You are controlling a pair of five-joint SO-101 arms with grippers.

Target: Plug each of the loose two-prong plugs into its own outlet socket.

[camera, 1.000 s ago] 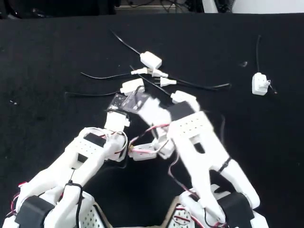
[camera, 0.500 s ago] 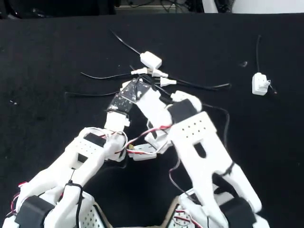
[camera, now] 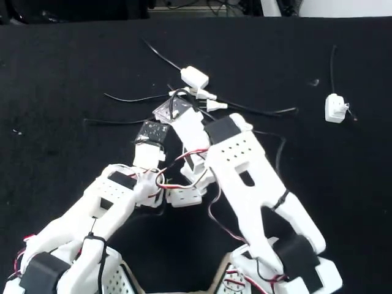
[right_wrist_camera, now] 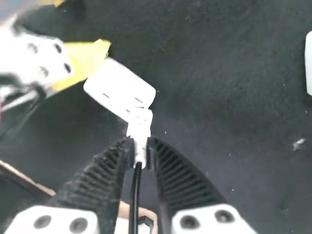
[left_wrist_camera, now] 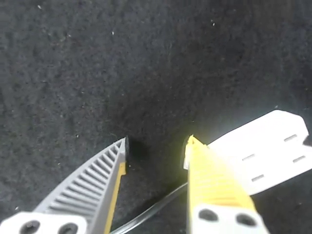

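The right hand (right_wrist_camera: pixel 139 142) clamps a white two-prong plug (right_wrist_camera: pixel 140 122) between its black ribbed fingers (right_wrist_camera: pixel 109 165). The plug's cord (right_wrist_camera: pixel 136 195) trails back between them, and its front end presses against the edge of a white socket block (right_wrist_camera: pixel 119 90) on the black surface (camera: pixel 61 61). A second ago this hand sat nearer the robot's base, with the block in plain sight from above. It has since travelled forward and toward the left arm's side — in the high view the block still shows between the two hands. The left hand (left_wrist_camera: pixel 157 146) stands wide and holds nothing, its yellow finger (left_wrist_camera: pixel 209 185) just beside the block. It has barely shifted over the same second.

Whether the prongs sit in the block's slots cannot be made out — the plug's body and the block's edge cover them. The left wrist view cuts the block off at its border. Farther out on the surface, a second socket (camera: pixel 195 77) and two loose plugs (camera: pixel 217 105) lie among black cords (camera: pixel 128 98). Their joins are too small to read. A third socket (camera: pixel 335 108) sits well apart on the right arm's side.
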